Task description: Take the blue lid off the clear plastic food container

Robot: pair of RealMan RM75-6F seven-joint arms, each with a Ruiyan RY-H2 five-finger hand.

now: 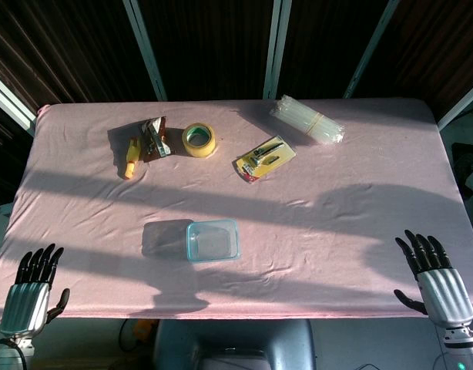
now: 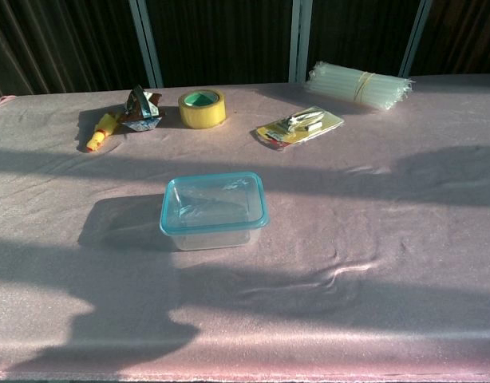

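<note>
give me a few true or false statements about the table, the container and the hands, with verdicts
1. The blue lid sits on the clear container. True.
2. The left hand holds the lid. False: it hangs at the near left edge of the table, apart from the container, holding nothing.
3. The roll of tape lies farther from the robot than the container. True.
4. The bundle of clear sticks lies beside the container. False: it lies near the far right edge.
5. The right hand has its fingers spread and holds nothing. True.
</note>
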